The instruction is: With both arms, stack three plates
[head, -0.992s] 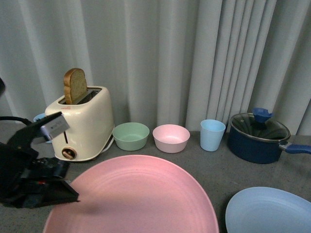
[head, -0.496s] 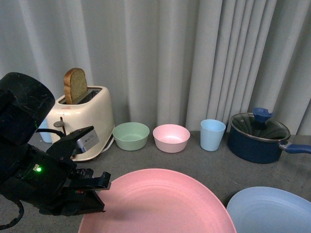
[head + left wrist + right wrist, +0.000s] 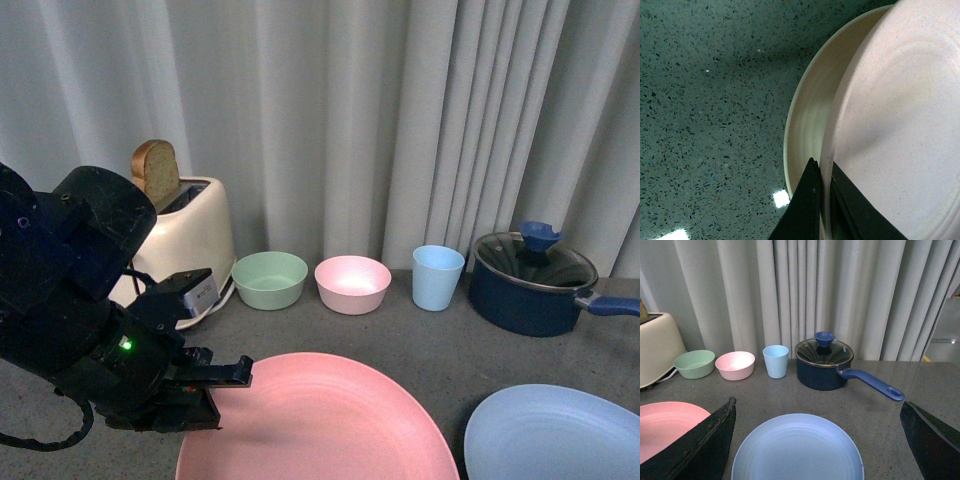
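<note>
My left gripper [image 3: 215,395] is shut on the left rim of the pink plate [image 3: 320,420] and holds it at the front middle. In the left wrist view the jaws [image 3: 822,167] pinch the pink plate's edge [image 3: 900,125], and the beige plate [image 3: 812,115] lies just beyond it on the speckled table, partly covered. The beige plate is hidden in the front view. The light blue plate [image 3: 555,435] lies on the table at the front right. My right gripper [image 3: 817,402] is open, held back short of the light blue plate [image 3: 797,447], out of the front view.
Along the curtain stand a cream toaster [image 3: 190,235] with toast, a green bowl [image 3: 269,279], a pink bowl [image 3: 352,283], a light blue cup [image 3: 437,277] and a dark blue lidded pot [image 3: 530,280] with its handle pointing right.
My left arm has come in from the left edge and carried the pink plate to the right and a little lower. The light blue plate has not moved.
</note>
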Controlling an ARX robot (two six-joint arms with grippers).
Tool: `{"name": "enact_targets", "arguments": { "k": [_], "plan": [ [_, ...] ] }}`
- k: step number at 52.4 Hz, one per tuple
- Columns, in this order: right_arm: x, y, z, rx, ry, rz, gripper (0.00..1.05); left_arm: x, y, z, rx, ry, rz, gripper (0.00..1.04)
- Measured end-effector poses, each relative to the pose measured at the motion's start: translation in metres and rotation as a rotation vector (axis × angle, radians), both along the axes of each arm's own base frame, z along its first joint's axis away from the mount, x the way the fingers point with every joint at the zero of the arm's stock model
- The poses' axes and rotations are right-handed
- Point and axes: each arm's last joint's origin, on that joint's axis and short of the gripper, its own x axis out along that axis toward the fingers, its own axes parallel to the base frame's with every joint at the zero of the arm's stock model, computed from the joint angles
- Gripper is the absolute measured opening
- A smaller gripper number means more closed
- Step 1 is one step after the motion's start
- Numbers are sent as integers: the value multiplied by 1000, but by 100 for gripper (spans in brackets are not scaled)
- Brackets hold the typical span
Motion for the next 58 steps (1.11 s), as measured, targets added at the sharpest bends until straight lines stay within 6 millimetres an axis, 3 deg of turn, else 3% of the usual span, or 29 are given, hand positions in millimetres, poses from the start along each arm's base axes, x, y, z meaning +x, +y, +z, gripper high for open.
{"name": "enact_targets", "arguments": {
  "k": [21, 29, 33, 38, 49, 52, 58],
  "plan": [
    [0, 0, 0, 0, 0, 0, 97, 0, 0, -5, 7, 12, 0, 4],
    [0, 0, 0, 0, 0, 0, 97, 2, -2, -2, -44, -5, -10, 26],
    [0, 0, 0, 0, 0, 0, 97, 3, -3, 5, -84, -28, -5, 46],
    [0, 0, 0, 0, 0, 0, 97, 3, -2, 13, -93, -52, -1, 60],
    [0, 0, 0, 0, 0, 0, 97, 1, 13, 31, -99, -111, 17, 94],
    [0, 0, 0, 0, 0, 0, 97, 0, 20, 35, -95, -134, 29, 100],
    [0, 0, 0, 0, 0, 0, 97, -4, 39, 47, -72, -241, 65, 98]
  ]
}}
